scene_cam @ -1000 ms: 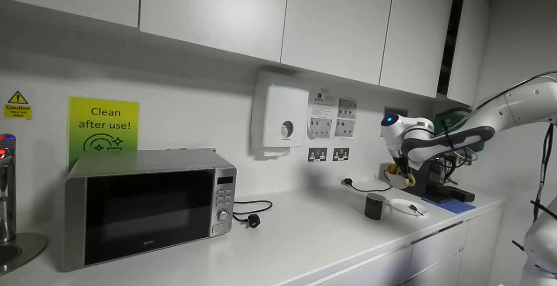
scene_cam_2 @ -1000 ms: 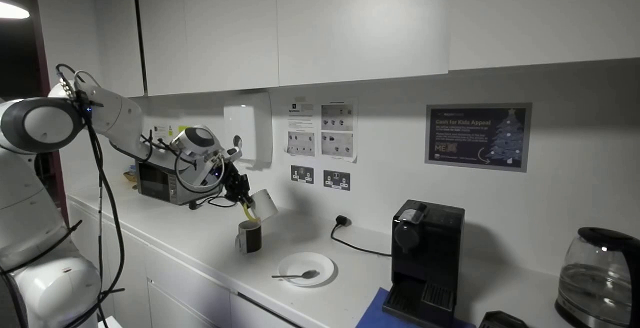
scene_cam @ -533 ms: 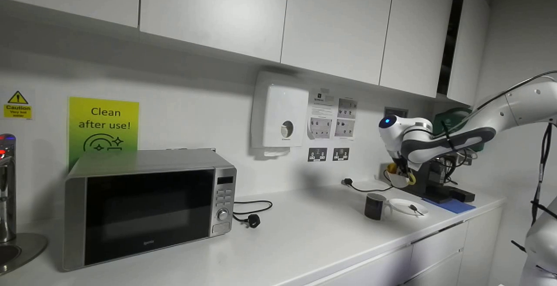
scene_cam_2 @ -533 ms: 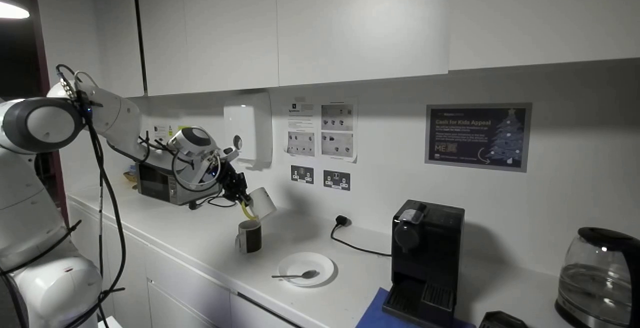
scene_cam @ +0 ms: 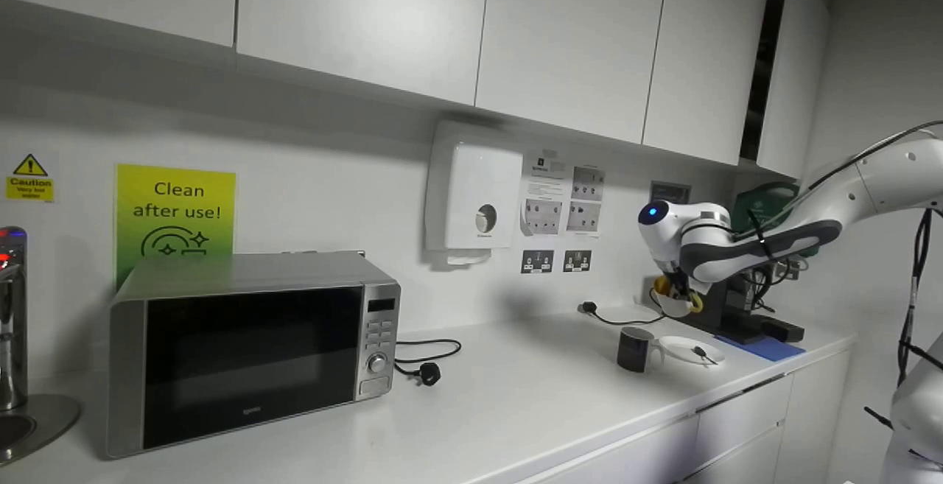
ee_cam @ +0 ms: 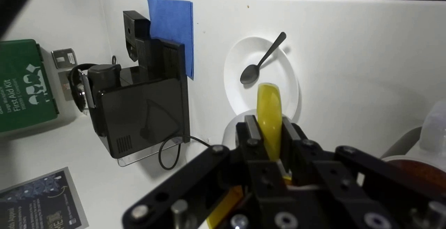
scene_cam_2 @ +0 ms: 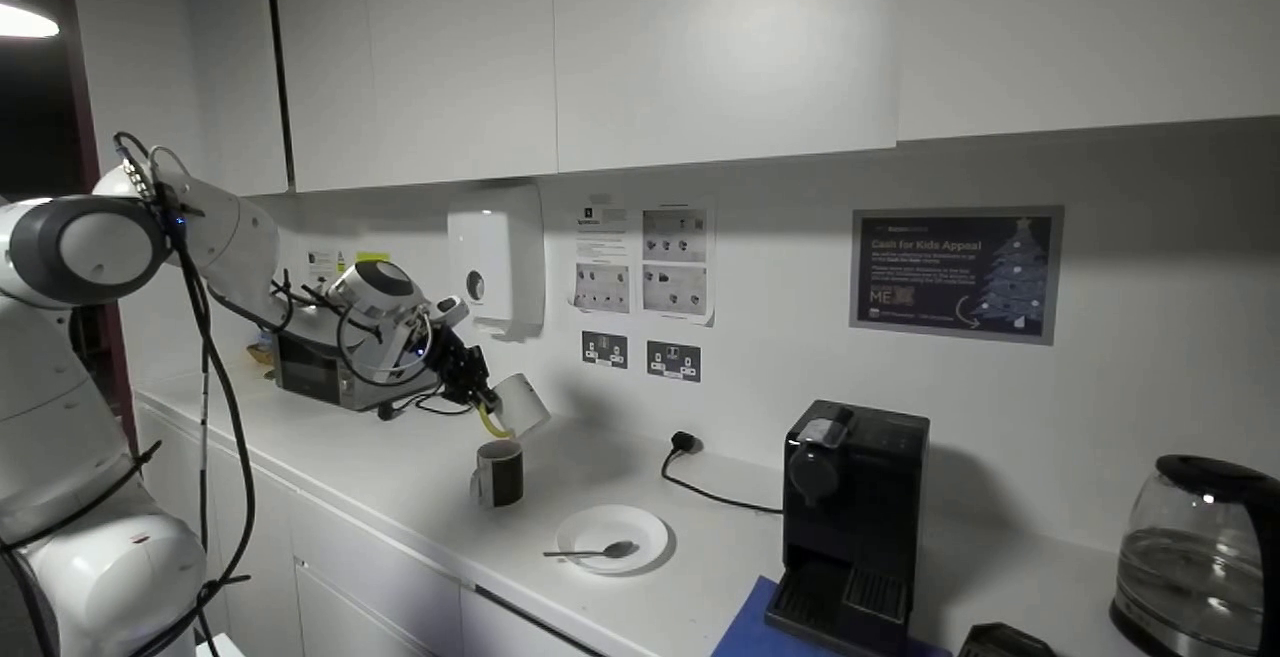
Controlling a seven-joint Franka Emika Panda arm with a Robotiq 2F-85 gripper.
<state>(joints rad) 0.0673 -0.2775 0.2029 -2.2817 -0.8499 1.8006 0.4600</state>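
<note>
a white mug with a yellow inside (scene_cam_2: 525,405) is held by the black pincer (ee_cam: 270,126), whose narrow grip is closed around the mug's curved yellow handle (ee_cam: 270,107). the mug is tilted and held clear of the white surface (scene_cam: 479,410), higher than a round white plate (scene_cam_2: 612,524) and near it. in the wrist view, an edge of the plate is covered by the held mug. a dark spoon (ee_cam: 251,73) is laid across the plate, its stem reaching over the rim. an upright dark mug with a pale handle (scene_cam_2: 508,479) is set near the plate. on the plate's other side, a black coffee machine (scene_cam_2: 860,497) is seen, with a folded blue cloth (ee_cam: 170,21) partly covered by it. farther from the plate on that side, a glass jug with a black lid (scene_cam_2: 1185,562) is placed. well apart from the plate, on the dark mug's side, a silver microwave (scene_cam: 250,359) is stood.
</note>
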